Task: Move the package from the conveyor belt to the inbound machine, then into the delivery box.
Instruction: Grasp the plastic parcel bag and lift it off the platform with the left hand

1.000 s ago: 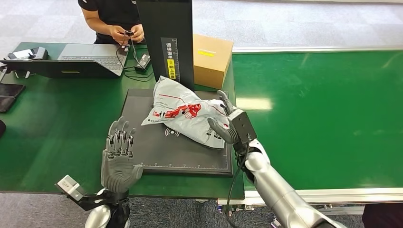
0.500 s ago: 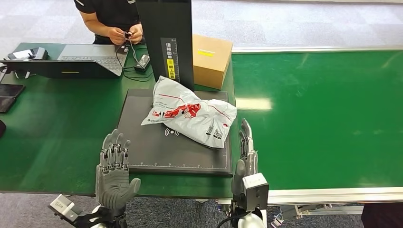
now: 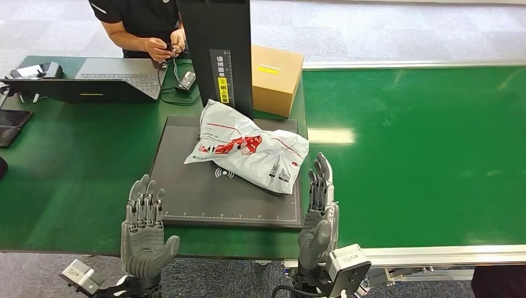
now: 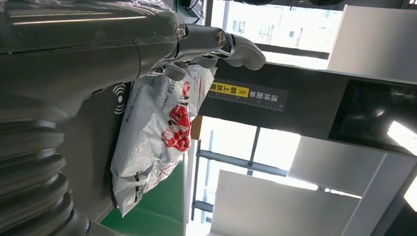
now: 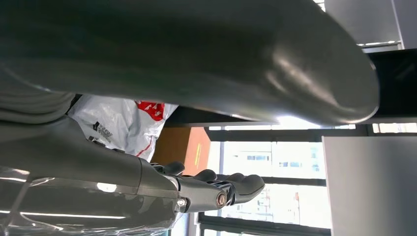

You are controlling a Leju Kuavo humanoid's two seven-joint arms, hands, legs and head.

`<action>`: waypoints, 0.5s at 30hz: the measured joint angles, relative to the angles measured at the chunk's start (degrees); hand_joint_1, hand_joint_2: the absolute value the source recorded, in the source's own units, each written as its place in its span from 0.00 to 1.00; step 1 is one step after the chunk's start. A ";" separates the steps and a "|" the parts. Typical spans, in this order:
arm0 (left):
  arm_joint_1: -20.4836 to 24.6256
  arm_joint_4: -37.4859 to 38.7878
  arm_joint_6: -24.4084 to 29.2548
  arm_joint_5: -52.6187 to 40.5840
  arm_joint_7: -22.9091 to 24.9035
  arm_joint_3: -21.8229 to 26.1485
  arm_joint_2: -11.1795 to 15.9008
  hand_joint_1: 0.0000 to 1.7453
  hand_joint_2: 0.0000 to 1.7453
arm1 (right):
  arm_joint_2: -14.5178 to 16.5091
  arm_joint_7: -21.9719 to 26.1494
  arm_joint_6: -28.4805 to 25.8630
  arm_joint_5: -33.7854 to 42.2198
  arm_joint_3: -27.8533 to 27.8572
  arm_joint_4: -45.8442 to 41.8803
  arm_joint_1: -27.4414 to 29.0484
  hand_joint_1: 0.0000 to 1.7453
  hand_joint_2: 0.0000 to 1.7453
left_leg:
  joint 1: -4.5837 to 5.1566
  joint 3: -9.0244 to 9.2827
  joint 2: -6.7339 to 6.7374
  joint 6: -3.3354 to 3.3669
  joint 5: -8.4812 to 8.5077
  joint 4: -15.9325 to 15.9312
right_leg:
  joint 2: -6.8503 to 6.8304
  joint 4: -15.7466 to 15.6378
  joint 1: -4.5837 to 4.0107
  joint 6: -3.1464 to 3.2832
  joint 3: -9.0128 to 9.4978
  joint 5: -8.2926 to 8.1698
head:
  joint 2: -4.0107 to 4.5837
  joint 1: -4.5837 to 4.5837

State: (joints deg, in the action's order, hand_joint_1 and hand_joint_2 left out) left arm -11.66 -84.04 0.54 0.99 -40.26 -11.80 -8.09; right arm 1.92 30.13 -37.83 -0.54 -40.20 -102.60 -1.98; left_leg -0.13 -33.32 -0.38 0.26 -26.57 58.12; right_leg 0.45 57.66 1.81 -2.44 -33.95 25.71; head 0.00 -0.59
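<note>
A person (image 3: 144, 25) in a dark shirt stands at the far edge of the green table (image 3: 68, 155), hands together on a small black item with cables (image 3: 177, 77) trailing to the table. A laptop (image 3: 93, 77) lies open before them, a small grey device (image 3: 38, 69) beside it. A dark tablet (image 3: 11, 124) lies at the table's left edge. A cardboard box (image 3: 276, 77) stands beside the black column.

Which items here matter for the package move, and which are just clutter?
Job:
white poly-bag package, lying on the inbound machine's dark scan plate
green conveyor belt
left hand and right hand, both empty

Lying about:
cardboard box
laptop
</note>
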 joint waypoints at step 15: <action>0.10 0.52 -1.09 1.11 0.00 0.19 0.68 0.00 1.00 | -0.05 -9.23 7.04 -4.23 4.49 5.58 -1.39 0.00 1.00 | 0.00 0.00 -0.01 0.01 0.01 0.01 | 0.00 0.00 0.00 -0.02 0.00 -0.02 | 0.00 0.00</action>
State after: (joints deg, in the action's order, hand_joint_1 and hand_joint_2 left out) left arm -11.56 -83.52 -0.55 2.10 -40.26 -11.61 -7.41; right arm 1.87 20.90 -30.80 -4.77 -35.71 -97.01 -3.37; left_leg -0.13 -33.32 -0.38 0.27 -26.56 58.13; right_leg 0.45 57.65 1.82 -2.46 -33.94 25.69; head 0.00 -0.59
